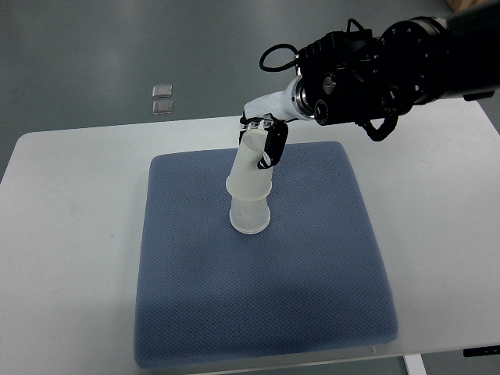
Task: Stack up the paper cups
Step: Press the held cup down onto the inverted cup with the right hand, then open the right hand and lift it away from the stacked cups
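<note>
Top view shows the white counter (70, 203), the blue mat (312, 273), then the right hand (264, 134) with fingers grasping the upper cup (250, 172). This cup sits tilted over the lower cup (249, 219) at mid-mat; letting go now may topple both.

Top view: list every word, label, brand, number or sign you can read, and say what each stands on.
None can be read.
Paper cups: plain white, no print visible.
Blue mat and white table: no markings.
Right hand and its black arm: no legible label.
Two small clear pieces on the floor beyond the table: too small to tell.
</note>
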